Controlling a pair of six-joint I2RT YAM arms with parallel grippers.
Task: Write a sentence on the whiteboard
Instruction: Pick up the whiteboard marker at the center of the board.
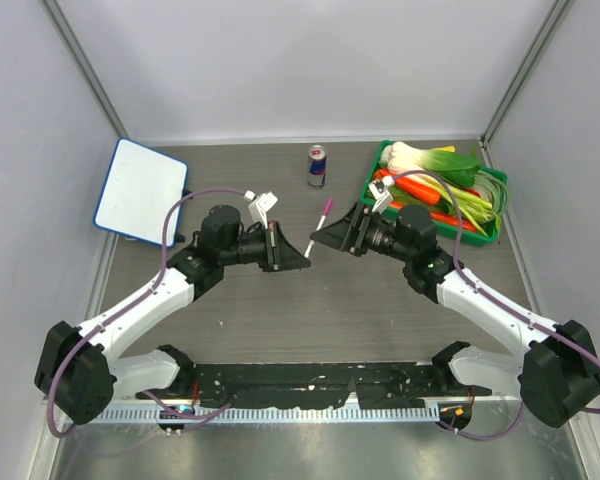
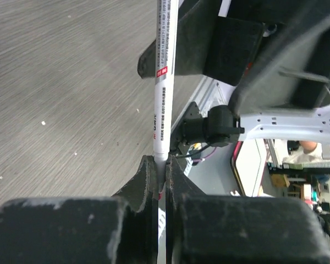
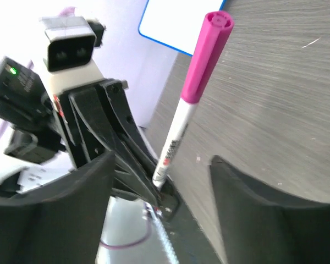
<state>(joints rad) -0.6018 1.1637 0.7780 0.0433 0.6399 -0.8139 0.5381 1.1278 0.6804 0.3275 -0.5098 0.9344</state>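
The whiteboard (image 1: 140,188) lies at the far left of the table, its face blank; no sentence shows on it. A corner of it also shows in the right wrist view (image 3: 176,22). My left gripper (image 1: 304,258) is shut on the tail end of a white marker (image 1: 318,226) with a magenta cap, held above mid-table with the cap pointing away. In the left wrist view the jaws (image 2: 165,165) pinch the marker barrel (image 2: 162,82). My right gripper (image 1: 325,238) is open and faces the left one; its jaws (image 3: 160,159) stand on either side of the marker (image 3: 192,88), not touching it.
A drink can (image 1: 317,165) stands upright at the back centre. A green basket (image 1: 501,200) holding leeks and carrots sits at the back right. Grey walls close in the table on the left, right and back.
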